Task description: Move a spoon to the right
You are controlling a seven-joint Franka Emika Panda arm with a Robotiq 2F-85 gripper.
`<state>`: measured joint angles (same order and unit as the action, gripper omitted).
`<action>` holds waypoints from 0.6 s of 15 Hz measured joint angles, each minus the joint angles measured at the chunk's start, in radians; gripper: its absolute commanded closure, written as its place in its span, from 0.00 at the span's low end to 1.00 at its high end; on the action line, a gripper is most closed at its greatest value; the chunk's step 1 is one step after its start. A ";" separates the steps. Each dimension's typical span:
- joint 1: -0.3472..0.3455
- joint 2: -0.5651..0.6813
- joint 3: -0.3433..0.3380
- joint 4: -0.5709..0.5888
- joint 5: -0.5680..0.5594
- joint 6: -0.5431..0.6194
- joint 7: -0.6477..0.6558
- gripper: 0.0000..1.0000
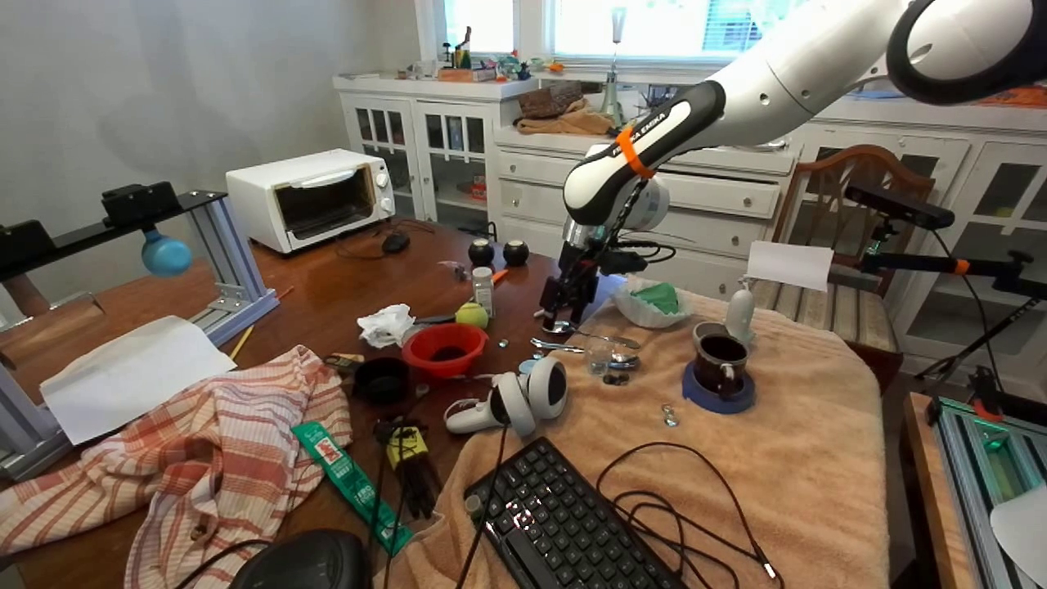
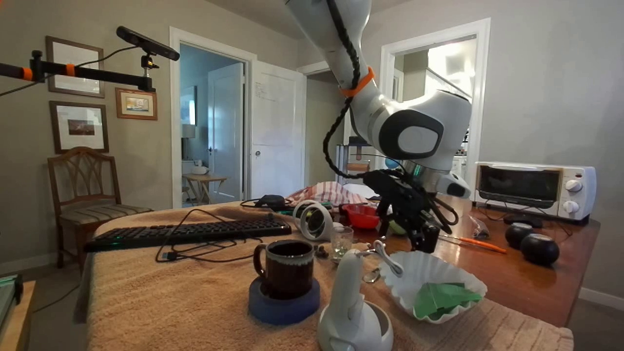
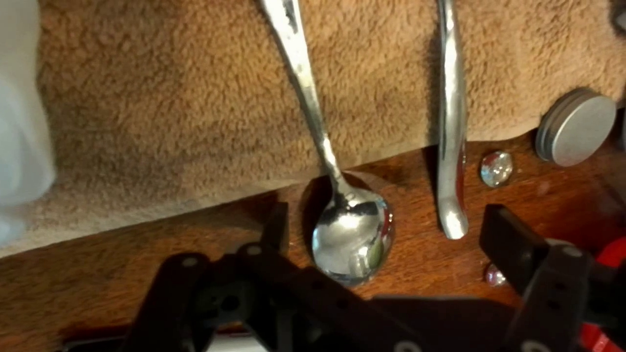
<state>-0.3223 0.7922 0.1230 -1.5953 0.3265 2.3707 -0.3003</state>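
A shiny metal spoon (image 3: 349, 239) lies with its bowl on the brown wooden table and its thin handle running up over the tan towel in the wrist view. It also shows in an exterior view (image 1: 561, 327), its bowl under the gripper. My gripper (image 3: 391, 232) is open and empty; its left fingertip is beside the spoon bowl and its right fingertip is well to the right, apart from it. The open gripper points down over the table in both exterior views (image 1: 564, 315) (image 2: 423, 241). A second metal utensil (image 3: 452, 122) lies right of the spoon, its end between the fingertips.
A white fluted bowl (image 1: 630, 307) with green paper stands beside the spoon's handle. A clear glass (image 1: 599, 357), a brown mug (image 1: 721, 360) on a blue base and a white bottle (image 1: 740, 311) stand on the towel. Glass gems (image 3: 496, 169), a silver lid (image 3: 577, 128) and a red bowl (image 1: 446, 348) are close by.
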 measured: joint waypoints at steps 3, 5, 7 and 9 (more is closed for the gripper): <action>-0.005 0.009 0.010 0.005 0.018 0.000 -0.002 0.05; -0.015 0.020 0.023 0.016 0.040 -0.001 -0.012 0.08; -0.030 0.027 0.035 0.027 0.063 -0.003 -0.024 0.08; -0.043 0.033 0.044 0.034 0.083 -0.005 -0.037 0.09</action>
<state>-0.3649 0.8254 0.1674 -1.5608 0.4093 2.3657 -0.3376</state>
